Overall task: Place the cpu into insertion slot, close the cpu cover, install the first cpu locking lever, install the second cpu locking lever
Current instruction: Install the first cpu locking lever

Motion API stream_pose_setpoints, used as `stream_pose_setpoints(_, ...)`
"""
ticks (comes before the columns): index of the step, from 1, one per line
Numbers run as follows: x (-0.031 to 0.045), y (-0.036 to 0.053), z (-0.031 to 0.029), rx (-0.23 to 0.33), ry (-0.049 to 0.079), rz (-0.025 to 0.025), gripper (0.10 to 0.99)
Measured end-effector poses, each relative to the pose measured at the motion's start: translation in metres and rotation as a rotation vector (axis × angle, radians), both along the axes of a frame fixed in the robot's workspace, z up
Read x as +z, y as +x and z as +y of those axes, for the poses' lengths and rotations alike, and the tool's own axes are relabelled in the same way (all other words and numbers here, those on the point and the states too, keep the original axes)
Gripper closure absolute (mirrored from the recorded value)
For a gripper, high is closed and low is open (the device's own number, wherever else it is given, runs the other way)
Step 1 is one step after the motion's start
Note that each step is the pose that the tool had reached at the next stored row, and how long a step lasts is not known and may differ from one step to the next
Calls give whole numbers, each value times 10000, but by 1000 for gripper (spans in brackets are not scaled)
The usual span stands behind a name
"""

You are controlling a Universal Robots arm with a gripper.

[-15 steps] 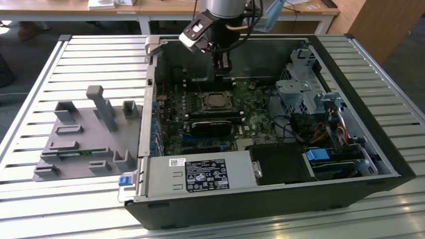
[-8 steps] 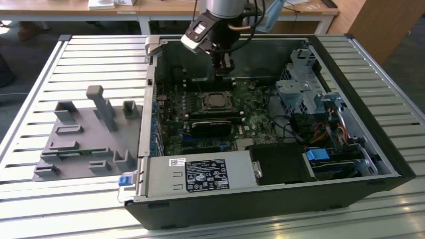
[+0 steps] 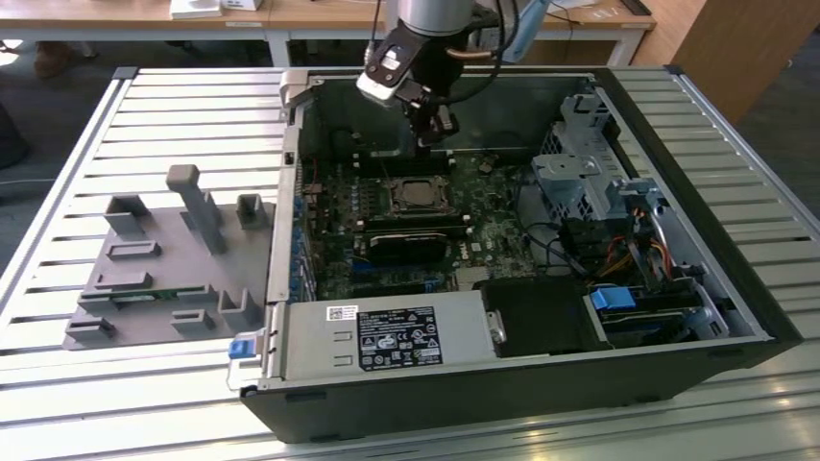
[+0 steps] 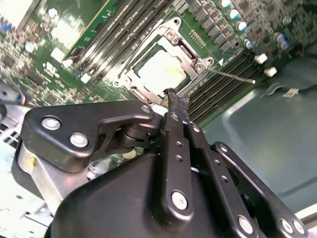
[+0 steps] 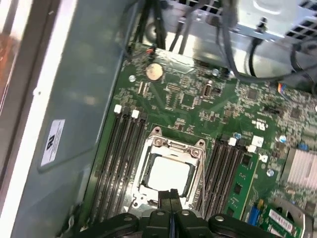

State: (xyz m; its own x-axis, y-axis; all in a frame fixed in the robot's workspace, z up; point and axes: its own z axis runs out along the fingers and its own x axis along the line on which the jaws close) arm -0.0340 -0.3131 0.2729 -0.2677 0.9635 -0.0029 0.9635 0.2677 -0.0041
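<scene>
Taking the exterior view's upper edge as twelve o'clock, a grey fixture (image 3: 167,259) with upright pegs lies on the slatted table (image 3: 154,106) at nine o'clock of the open computer case (image 3: 513,394). Inside the case, the green board (image 3: 336,259) fills the nine o'clock half, a labelled power box (image 3: 384,336) sits at six o'clock, and a metal drive cage (image 3: 577,168) with cables stands at three o'clock. The slot (image 3: 387,197) is on the board, a little toward twelve from the middle. The gripper (image 3: 436,144) hangs just at twelve o'clock of it, inside the case.

In both wrist views the chip (image 5: 168,173) lies flat in the slot, with the cover (image 5: 174,147) down around it as a silvery frame. Both also show the black fingers (image 4: 176,106) pressed together at their tips with nothing between them. The tips sit just beside one edge of the frame; whether they touch it I cannot tell.

In the second wrist view a wire lever (image 4: 233,75) sticks out from one corner of the cover, across the neighbouring memory slots (image 4: 218,87).

The first wrist view shows rows of memory slots (image 5: 124,158) on both sides of the chip. It also takes in a coin battery (image 5: 154,71), a finned heat sink (image 5: 299,166) and a white sticker (image 5: 52,141) on the case wall.
</scene>
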Motion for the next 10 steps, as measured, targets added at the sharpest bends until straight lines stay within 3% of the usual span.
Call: stream_pose_setpoints(10,-17,0,0,1726,39,-2,980)
